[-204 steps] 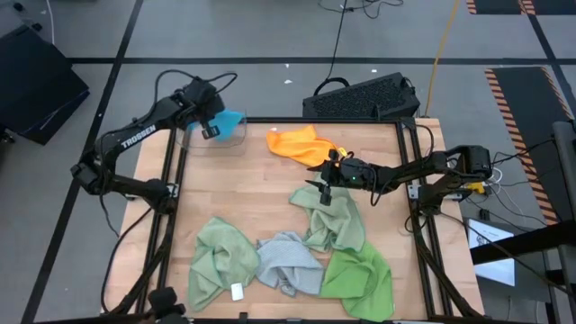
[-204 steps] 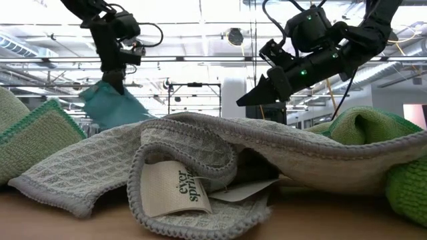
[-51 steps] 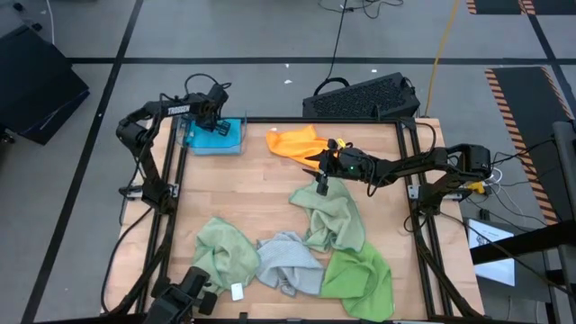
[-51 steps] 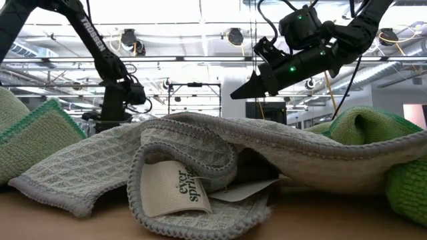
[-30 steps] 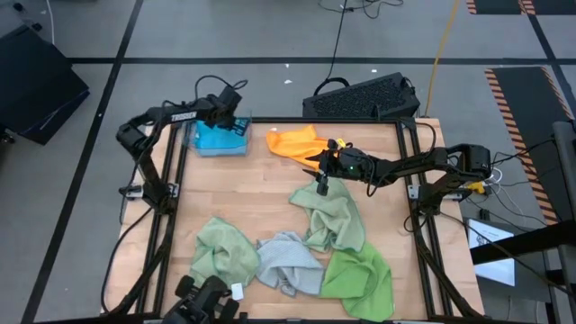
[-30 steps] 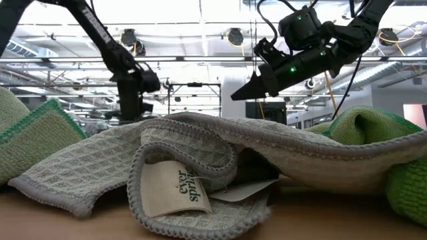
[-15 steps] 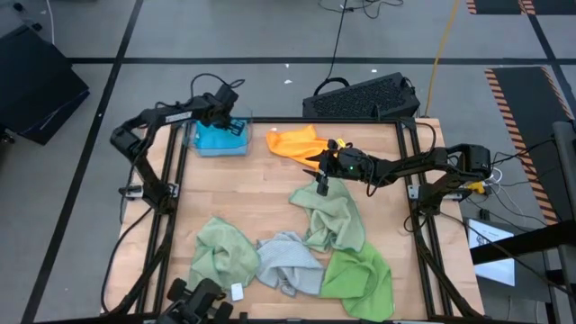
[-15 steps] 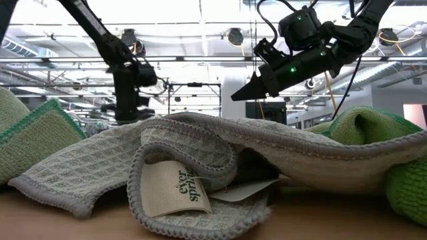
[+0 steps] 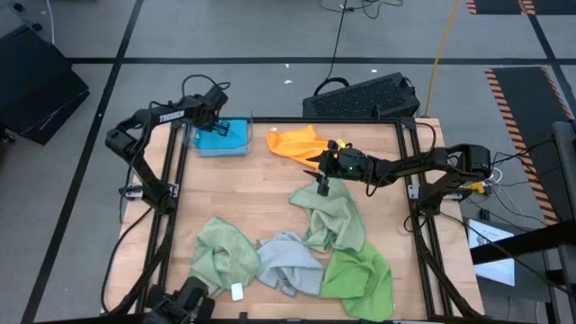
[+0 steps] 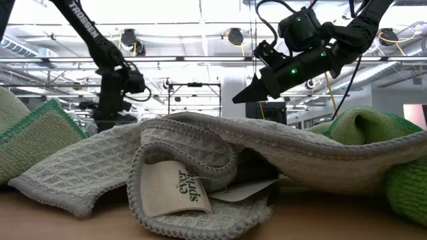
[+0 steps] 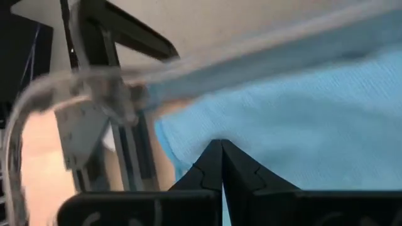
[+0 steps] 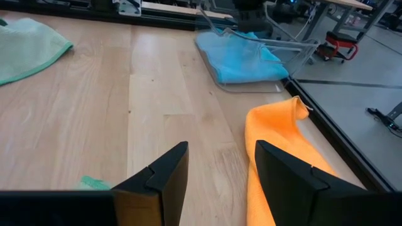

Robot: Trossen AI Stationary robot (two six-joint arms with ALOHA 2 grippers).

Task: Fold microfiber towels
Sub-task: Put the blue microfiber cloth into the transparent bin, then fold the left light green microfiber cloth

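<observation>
Left tool closed and empty, over blue towel in clear tray at worktop far corner. Right tool apart, empty, between orange towel and sage towel. Risk: closed tips snagging blue pile, undoing fold.

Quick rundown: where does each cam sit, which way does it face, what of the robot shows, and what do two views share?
High: overhead, straight down on the table; both arms, left claw at the blue towel, right claw open over bare wood.
Low: table height, looking across a grey towel into the room; both arms above.
Left wrist: looks past its shut claw onto the blue towel.
Right wrist: looks past its open claw at the orange towel and the blue towel.
Shared: the blue towel, in high and both wrist views.
</observation>
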